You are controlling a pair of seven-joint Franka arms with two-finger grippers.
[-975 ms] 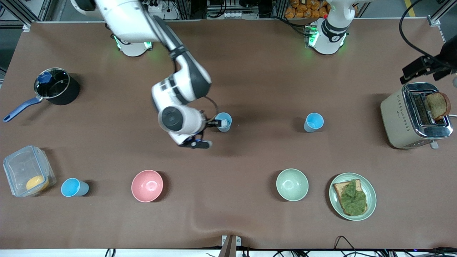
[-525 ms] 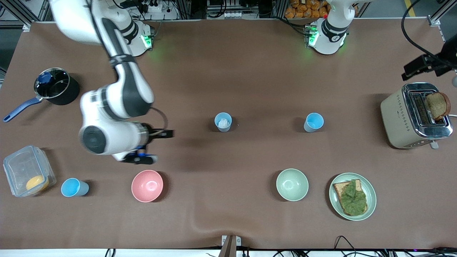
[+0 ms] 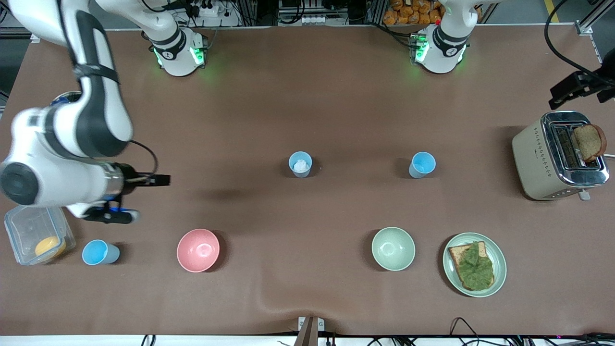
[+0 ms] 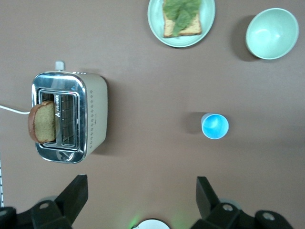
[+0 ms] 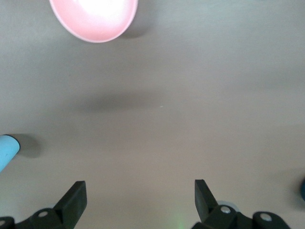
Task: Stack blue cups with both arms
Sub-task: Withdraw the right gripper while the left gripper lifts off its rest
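On the brown desk (image 3: 336, 96), three blue cups (image 3: 300, 164) stand apart and unstacked, no readable labels. Right gripper (image 3: 144, 197), released, moves left high over bare desk; left gripper (image 4: 140, 202), empty, waits over the toaster (image 3: 559, 156).

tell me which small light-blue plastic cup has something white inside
The paler light-blue plastic cup at mid-table; the other two cups show only plain blue interiors.

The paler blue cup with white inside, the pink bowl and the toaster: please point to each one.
paler blue cup (image 3: 300, 165), front view, white bit inside
pink bowl (image 3: 198, 250), front view, inner bottom
toaster (image 3: 533, 161), front view, cream side wall
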